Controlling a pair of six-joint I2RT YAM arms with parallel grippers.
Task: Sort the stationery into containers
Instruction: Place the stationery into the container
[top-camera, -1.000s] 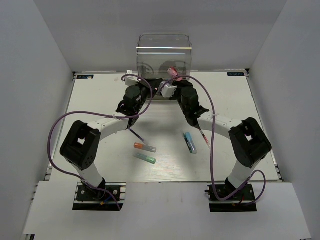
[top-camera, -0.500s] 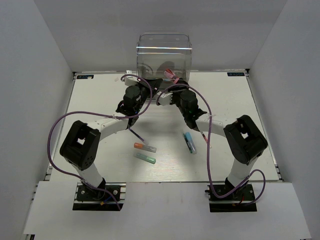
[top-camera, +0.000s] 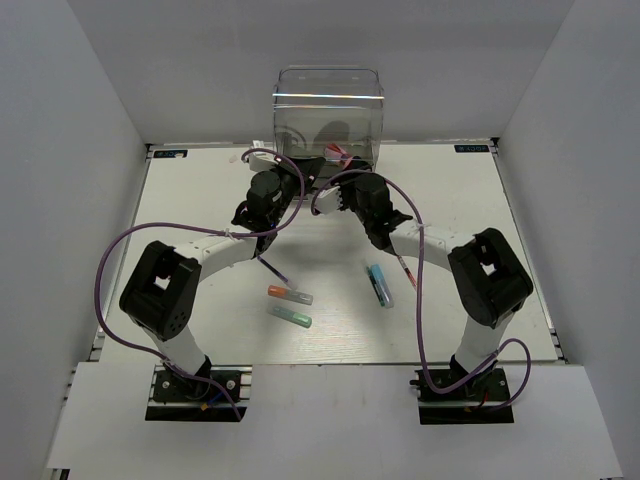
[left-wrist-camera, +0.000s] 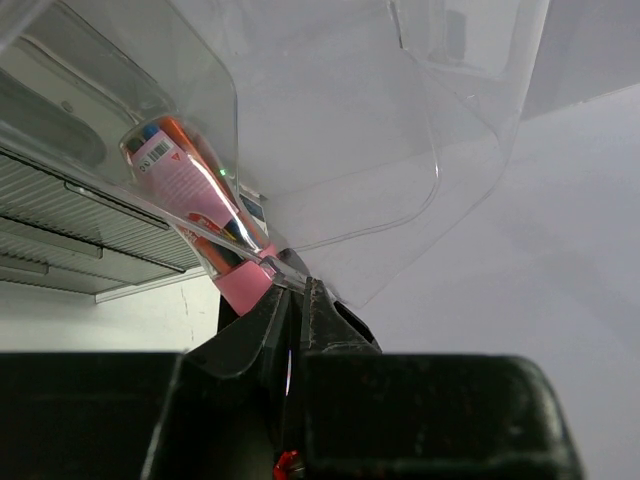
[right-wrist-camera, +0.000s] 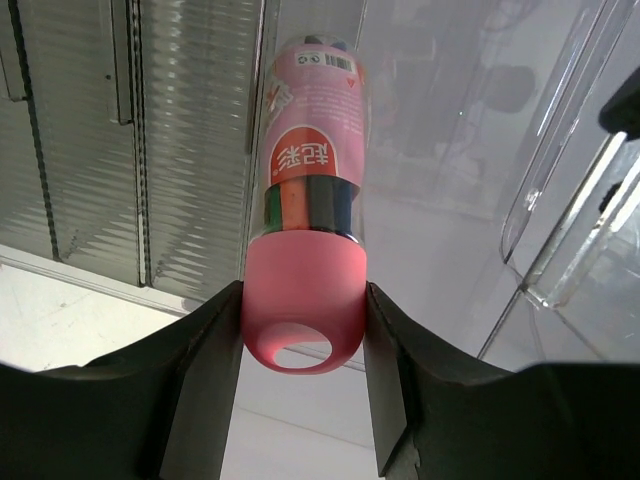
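The pink stubby cylinder (right-wrist-camera: 303, 300) lies nearly level between the fingers of my right gripper (right-wrist-camera: 303, 335), which is shut on its pink cap. It is held reaching into the clear organiser's top compartment, under the raised lid (left-wrist-camera: 330, 150). My left gripper (left-wrist-camera: 300, 285) is shut on that lid's thin clear edge, and the pink cylinder (left-wrist-camera: 200, 210) shows through the plastic. From above, both grippers (top-camera: 305, 172) (top-camera: 340, 167) meet at the organiser's front. On the table lie the orange-tipped marker (top-camera: 290, 294), the green-tipped marker (top-camera: 290, 316), the light-blue marker (top-camera: 379, 284), the red pen (top-camera: 406, 270) and the dark pen (top-camera: 272, 268).
White walls close in the table (top-camera: 200, 200) on the left, right and back. Purple cables (top-camera: 110, 265) loop out from both arms. The ribbed fronts of the shut drawers (right-wrist-camera: 100, 130) fill the left of the right wrist view.
My right gripper has carried the pink cylinder a little left and closer to the organiser's open top compartment. The left gripper has stayed in place.
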